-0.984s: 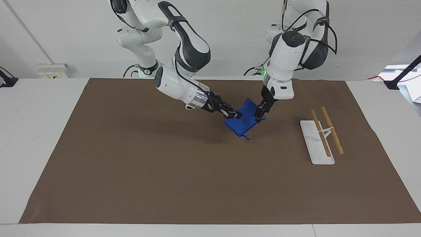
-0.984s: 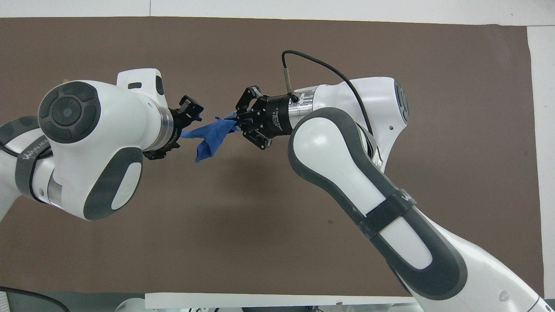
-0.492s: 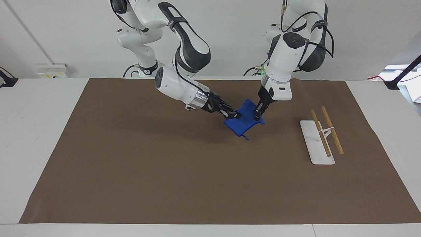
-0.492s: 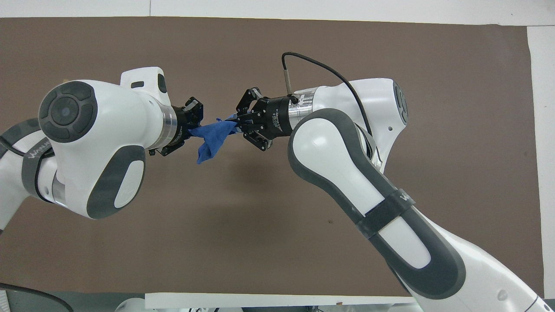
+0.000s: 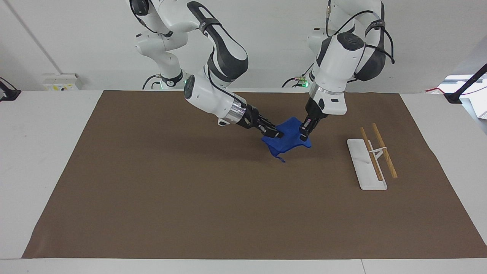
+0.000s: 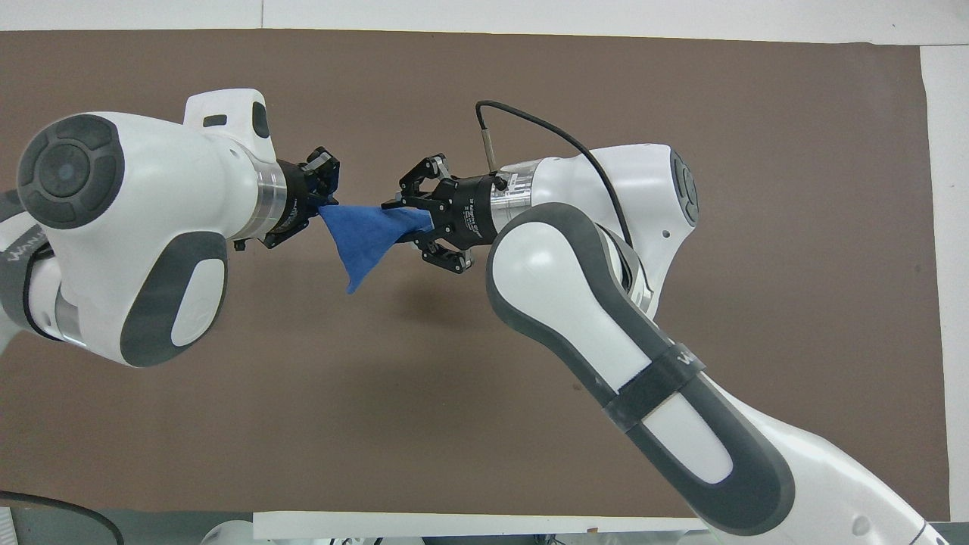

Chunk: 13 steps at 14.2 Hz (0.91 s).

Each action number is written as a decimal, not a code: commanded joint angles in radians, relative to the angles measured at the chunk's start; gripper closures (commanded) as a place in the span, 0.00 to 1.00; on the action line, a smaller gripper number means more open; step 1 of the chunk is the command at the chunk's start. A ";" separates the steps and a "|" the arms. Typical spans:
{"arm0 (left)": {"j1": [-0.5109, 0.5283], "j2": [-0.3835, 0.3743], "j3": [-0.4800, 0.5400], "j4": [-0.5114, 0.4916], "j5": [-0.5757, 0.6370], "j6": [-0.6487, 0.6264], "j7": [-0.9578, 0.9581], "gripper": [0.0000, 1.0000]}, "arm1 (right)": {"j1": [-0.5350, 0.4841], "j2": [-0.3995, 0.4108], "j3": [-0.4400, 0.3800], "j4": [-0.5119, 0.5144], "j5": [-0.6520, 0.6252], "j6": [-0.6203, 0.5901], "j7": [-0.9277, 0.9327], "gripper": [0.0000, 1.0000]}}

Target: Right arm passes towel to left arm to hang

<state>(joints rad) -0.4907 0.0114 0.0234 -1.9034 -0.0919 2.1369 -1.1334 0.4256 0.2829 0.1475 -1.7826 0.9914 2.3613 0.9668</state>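
The blue towel (image 5: 288,138) hangs in the air over the middle of the brown mat, stretched between both grippers, with one corner drooping toward the mat. My right gripper (image 5: 276,134) is letting go of one end of it. My left gripper (image 5: 304,133) is shut on the other end. In the overhead view the towel (image 6: 368,236) spans tautly from the left gripper (image 6: 322,206) to the right gripper (image 6: 415,220). The rack (image 5: 368,164), a white base with two wooden rods, lies on the mat toward the left arm's end. The left arm hides it in the overhead view.
A brown mat (image 5: 152,190) covers most of the white table. Both arms reach low over the mat's middle, nearer the robots. A black stand (image 5: 462,89) sits at the table's corner at the left arm's end.
The left gripper has closed on the towel's free end. Both grippers have shifted slightly toward the left arm's end, and the bunched towel is now pulled out taut between them.
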 commanded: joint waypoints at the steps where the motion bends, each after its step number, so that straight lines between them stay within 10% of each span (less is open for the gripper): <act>1: 0.055 -0.001 0.010 0.059 -0.009 -0.087 0.095 0.99 | -0.031 -0.043 -0.003 -0.015 -0.252 -0.037 -0.023 0.00; 5: 0.229 -0.002 0.007 0.037 -0.009 -0.080 0.228 1.00 | -0.212 -0.106 -0.003 0.018 -0.701 -0.299 -0.327 0.00; 13: 0.437 -0.005 0.010 -0.055 -0.003 0.075 0.363 1.00 | -0.485 -0.217 -0.003 0.204 -1.121 -0.793 -0.898 0.00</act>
<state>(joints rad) -0.0986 0.0135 0.0399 -1.9177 -0.0917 2.1504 -0.8190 -0.0391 0.0661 0.1284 -1.6670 -0.0590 1.6753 0.1193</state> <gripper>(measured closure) 0.982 0.000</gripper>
